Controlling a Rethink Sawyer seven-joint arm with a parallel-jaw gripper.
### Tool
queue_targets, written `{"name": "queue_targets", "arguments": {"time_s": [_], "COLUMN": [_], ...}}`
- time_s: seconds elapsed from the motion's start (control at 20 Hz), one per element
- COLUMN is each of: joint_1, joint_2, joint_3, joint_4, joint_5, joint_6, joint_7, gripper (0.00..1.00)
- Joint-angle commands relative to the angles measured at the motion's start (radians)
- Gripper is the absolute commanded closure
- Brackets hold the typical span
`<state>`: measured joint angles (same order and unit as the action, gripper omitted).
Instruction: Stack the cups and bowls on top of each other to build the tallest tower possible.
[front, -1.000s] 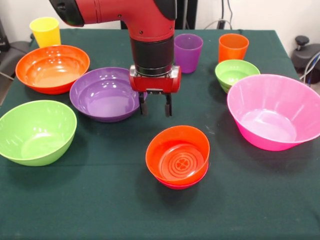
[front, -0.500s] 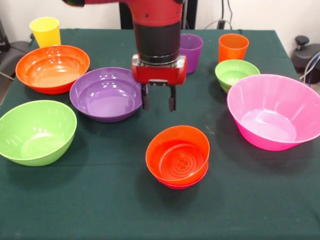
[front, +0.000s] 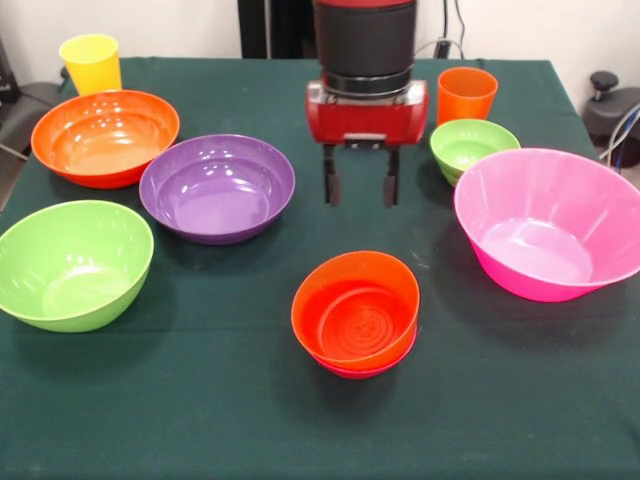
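A green tabletop (front: 200, 400) seen from across the table, scattered with bright plastic bowls and cups. Over the last second the red and black arm has slid sideways, from above the large purple bowl (front: 217, 188) toward the right of the picture, and now hangs over bare cloth between that bowl and the small green bowl (front: 473, 147). This suggests it has finished with the tower and is heading for the next piece, probably the small green bowl or the orange cup (front: 466, 95) behind it.

The gripper (front: 359, 188) is released: its two dark fingers hang apart with a clear gap, holding nothing and touching nothing, raised above the tabletop.

The tower (front: 355, 315) sits near the front centre: a small orange bowl nested in a small red-magenta bowl, of which only the lower rim shows. It is just two pieces tall, so most of the stacking remains.

Elsewhere, a huge pink bowl (front: 548, 222) sits at right, a lime green bowl (front: 73, 263) at left, a large orange bowl (front: 104, 136) and a yellow cup (front: 90, 62) at far left. The purple cup is hidden behind the arm.
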<state>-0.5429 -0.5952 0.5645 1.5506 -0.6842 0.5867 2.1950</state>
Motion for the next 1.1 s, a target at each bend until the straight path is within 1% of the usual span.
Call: {"name": "queue_targets", "arguments": {"time_s": [0.05,0.35,0.4,0.65,1.1], "joint_1": [0.047,0.062,0.066,0.092,0.136], "joint_2": [-0.020,-0.043,-0.033,-0.020,-0.037], "joint_3": [-0.048,-0.061,-0.064,-0.085,-0.121], "joint_4": [0.077,0.116,0.100,0.080,0.107], "joint_5": [0.023,0.043,0.044,0.054,0.079], "joint_6": [0.065,0.039,0.046,0.043,0.013], "joint_7": [0.000,0.023,0.021,0.037,0.082], "gripper": [0.00,0.00,0.00,0.00,0.00]}}
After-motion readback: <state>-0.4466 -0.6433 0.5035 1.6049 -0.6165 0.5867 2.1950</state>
